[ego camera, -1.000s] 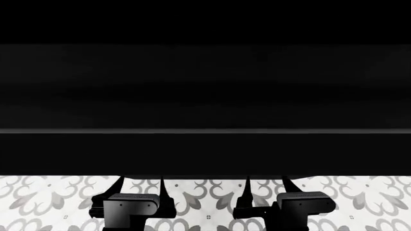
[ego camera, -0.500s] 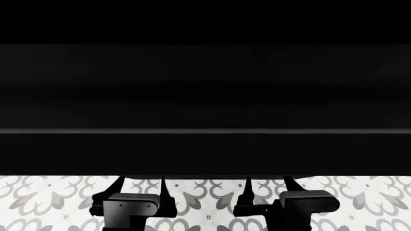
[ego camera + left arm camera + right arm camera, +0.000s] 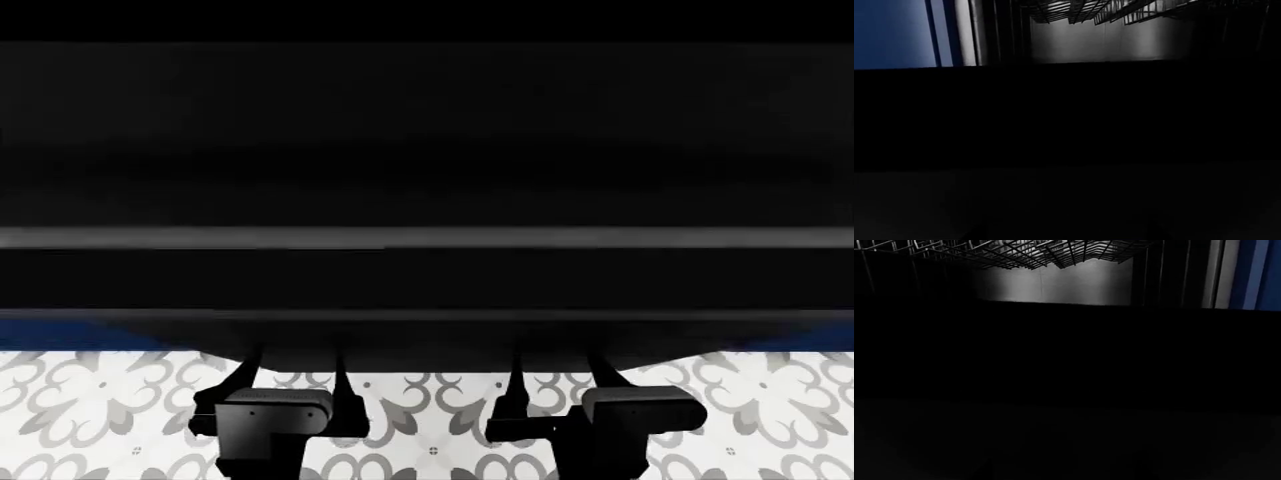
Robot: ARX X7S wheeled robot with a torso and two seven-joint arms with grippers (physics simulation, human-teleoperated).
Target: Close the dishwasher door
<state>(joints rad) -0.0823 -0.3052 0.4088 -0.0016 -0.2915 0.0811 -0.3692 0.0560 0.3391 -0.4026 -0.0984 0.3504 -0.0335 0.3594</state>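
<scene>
The dishwasher door (image 3: 427, 150) fills most of the head view as a wide black panel, with a thin grey strip (image 3: 427, 237) running across it. Its near edge hangs over both grippers. My left gripper (image 3: 294, 370) and right gripper (image 3: 557, 370) sit side by side just below that edge. Each has its fingers spread apart, with the tips hidden under the door. In the left wrist view the door (image 3: 1067, 120) is a dark face, and the right wrist view shows the door (image 3: 1067, 360) the same way. The jaws cannot be made out in either wrist view.
Past the door, the dishwasher's lit inside holds a wire rack (image 3: 1107, 12), also caught by the right wrist as the rack (image 3: 1021, 252). Navy cabinet fronts (image 3: 891, 32) (image 3: 1254, 272) flank the opening. Patterned grey-and-white floor tiles (image 3: 427, 420) lie under the grippers.
The door's near edge and its grey strip have moved up in the head view. Navy strips now show at both sides under the door. Both grippers stay under the edge.
</scene>
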